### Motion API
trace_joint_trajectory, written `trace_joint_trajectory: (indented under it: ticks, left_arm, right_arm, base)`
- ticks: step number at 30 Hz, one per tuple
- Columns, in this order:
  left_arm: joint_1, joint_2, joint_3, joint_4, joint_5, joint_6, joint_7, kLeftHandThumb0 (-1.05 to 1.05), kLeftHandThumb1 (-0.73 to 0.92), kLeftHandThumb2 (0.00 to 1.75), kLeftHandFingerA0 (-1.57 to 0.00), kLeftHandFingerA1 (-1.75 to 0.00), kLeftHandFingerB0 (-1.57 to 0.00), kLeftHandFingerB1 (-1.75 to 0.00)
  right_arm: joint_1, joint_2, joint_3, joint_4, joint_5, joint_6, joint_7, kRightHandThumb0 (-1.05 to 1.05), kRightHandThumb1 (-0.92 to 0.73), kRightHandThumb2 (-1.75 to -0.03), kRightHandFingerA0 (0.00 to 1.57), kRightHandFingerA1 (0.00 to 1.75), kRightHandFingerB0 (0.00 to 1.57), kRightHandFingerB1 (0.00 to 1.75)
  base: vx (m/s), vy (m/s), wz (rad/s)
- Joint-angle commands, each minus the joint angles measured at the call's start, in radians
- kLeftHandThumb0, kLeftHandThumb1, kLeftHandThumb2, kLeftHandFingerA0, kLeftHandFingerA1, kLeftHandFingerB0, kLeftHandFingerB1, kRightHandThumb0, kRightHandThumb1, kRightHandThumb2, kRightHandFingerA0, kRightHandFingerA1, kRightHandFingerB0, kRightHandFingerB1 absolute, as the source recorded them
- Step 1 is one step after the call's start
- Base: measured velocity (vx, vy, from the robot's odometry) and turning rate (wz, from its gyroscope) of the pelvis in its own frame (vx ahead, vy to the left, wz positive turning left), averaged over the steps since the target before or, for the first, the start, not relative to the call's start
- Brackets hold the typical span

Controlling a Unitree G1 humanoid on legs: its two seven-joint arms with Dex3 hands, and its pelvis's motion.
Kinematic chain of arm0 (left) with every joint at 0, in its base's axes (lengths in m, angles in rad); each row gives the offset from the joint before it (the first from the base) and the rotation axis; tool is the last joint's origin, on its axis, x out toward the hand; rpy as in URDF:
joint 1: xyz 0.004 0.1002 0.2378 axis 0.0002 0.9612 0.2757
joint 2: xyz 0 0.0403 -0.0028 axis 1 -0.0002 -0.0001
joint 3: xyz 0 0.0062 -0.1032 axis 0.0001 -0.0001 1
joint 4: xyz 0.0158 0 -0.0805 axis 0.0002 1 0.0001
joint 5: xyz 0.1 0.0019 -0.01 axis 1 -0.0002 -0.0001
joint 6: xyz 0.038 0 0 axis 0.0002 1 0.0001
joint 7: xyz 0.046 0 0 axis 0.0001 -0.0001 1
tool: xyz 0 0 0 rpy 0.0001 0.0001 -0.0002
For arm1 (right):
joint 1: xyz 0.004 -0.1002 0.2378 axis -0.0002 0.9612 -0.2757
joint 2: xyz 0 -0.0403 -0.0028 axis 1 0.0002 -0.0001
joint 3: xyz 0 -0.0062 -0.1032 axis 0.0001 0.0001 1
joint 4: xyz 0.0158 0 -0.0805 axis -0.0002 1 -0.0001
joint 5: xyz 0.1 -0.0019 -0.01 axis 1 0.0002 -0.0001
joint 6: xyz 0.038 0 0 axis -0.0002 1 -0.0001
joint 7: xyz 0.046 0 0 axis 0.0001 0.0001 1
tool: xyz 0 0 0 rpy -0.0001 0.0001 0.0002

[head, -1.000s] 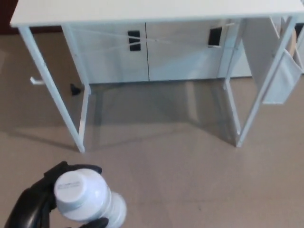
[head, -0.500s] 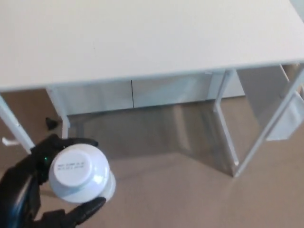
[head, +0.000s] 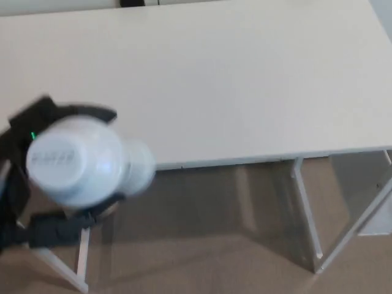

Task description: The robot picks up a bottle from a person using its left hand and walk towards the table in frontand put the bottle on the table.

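A white bottle [head: 82, 160] fills the left of the head view, its round white cap end facing the camera, blurred. My left hand [head: 27, 184] is shut on it, black fingers wrapping over its top and under its lower side. The bottle hangs over the near left edge of the white table [head: 233, 79], above the tabletop level. My right hand does not show.
The table's white metal legs [head: 309, 214] and cross braces stand at lower right and lower left over a beige floor [head: 202, 245]. A dark handle is on the cabinet behind the table.
The camera has moved forward and the tabletop now fills most of the view. My left hand has risen with the bottle, up to the table's near edge.
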State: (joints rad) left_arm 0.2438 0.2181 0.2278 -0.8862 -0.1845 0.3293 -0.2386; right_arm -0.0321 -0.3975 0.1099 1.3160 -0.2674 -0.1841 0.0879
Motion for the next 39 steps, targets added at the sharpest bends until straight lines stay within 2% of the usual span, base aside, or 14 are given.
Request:
trace_joint_trajectory:
  ticks: [1,3,9,12,14,15,19,20,27,32,35,39]
  left_arm:
    - [-0.091,0.036,0.000,0.035,-0.022,0.116,0.024,-0.27,0.79,0.68,-1.06,-1.30,-0.79,-0.98]
    - [-0.101,0.047,-0.022,0.047,-0.004,0.134,0.022,-0.29,0.79,0.67,-1.08,-1.31,-0.79,-1.00]
    - [-0.292,0.077,-0.091,0.160,0.053,0.225,0.053,-0.23,0.77,0.68,-1.12,-1.29,-0.81,-1.02]
    - [-0.391,0.085,-0.128,0.210,0.073,0.260,0.065,-0.18,0.80,0.66,-1.15,-1.31,-0.80,-1.00]
    - [-0.435,0.077,-0.165,0.244,0.093,0.264,0.073,-0.12,0.81,0.64,-1.14,-1.30,-0.80,-0.92]
    - [-0.454,0.073,-0.185,0.266,0.106,0.263,0.078,-0.17,0.79,0.71,-1.11,-1.30,-0.79,-0.89]
    - [-0.497,0.073,-0.217,0.314,0.127,0.286,0.088,-0.20,0.77,0.73,-1.10,-1.30,-0.77,-0.87]
    - [-0.519,0.071,-0.221,0.355,0.131,0.281,0.089,-0.15,0.80,0.64,-1.10,-1.33,-0.77,-0.87]
    - [-0.542,0.078,-0.232,0.485,0.139,0.246,0.071,-0.20,0.80,0.64,-1.10,-1.32,-0.79,-0.83]
    - [-0.515,0.075,-0.235,0.495,0.143,0.236,0.071,-0.21,0.81,0.63,-1.13,-1.28,-0.82,-0.86]
    - [-0.503,0.073,-0.242,0.495,0.151,0.231,0.071,-0.20,0.82,0.65,-1.12,-1.29,-0.82,-0.87]
    - [-0.509,0.071,-0.247,0.507,0.155,0.239,0.073,-0.22,0.81,0.64,-1.11,-1.30,-0.82,-0.88]
  right_arm:
    - [0.028,0.000,-0.009,0.016,0.007,0.012,0.013,-0.41,-0.67,-0.63,0.70,0.49,0.54,0.42]
    - [0.052,0.001,-0.006,0.018,0.002,0.008,0.013,-0.39,-0.71,-0.59,0.73,0.46,0.56,0.40]
    - [0.061,-0.001,-0.006,0.016,0.000,0.012,0.028,-0.43,-0.69,-0.62,0.69,0.46,0.53,0.40]
    - [0.053,0.003,-0.011,0.015,0.005,0.015,0.032,-0.45,-0.67,-0.63,0.70,0.47,0.51,0.40]
    - [0.049,0.003,-0.017,0.018,0.011,0.023,0.040,-0.42,-0.68,-0.61,0.67,0.46,0.52,0.40]
    - [0.044,0.002,-0.021,0.019,0.014,0.026,0.046,-0.44,-0.68,-0.63,0.68,0.47,0.51,0.40]
    - [0.042,0.000,-0.028,0.013,0.019,0.020,0.064,-0.43,-0.69,-0.62,0.68,0.48,0.51,0.41]
    - [0.033,0.000,-0.028,0.013,0.017,0.022,0.066,-0.41,-0.69,-0.62,0.68,0.49,0.51,0.41]
    - [0.045,0.003,-0.028,0.011,0.011,0.019,0.066,-0.41,-0.68,-0.62,0.70,0.50,0.54,0.42]
    - [0.035,0.001,-0.029,0.014,0.009,0.029,0.078,-0.41,-0.69,-0.61,0.66,0.46,0.51,0.40]
    - [0.036,0.000,-0.026,0.011,0.005,0.021,0.076,-0.39,-0.72,-0.61,0.68,0.48,0.53,0.41]
    - [0.032,-0.003,-0.031,0.009,0.009,0.026,0.075,-0.42,-0.69,-0.62,0.66,0.49,0.50,0.41]
  base:
    - [0.10,0.020,-0.05]
    - [0.10,0.053,-0.09]
    - [0.12,0.155,-0.05]
    - [0.09,0.179,0.06]
    - [0.06,0.073,0.05]
    - [0.00,0.000,0.00]
    - [0.00,0.000,0.00]
    - [0.06,-0.010,0.09]
    - [0.05,-0.023,0.03]
    - [0.02,0.012,-0.04]
    - [0.04,0.029,-0.08]
    - [0.04,0.080,0.01]
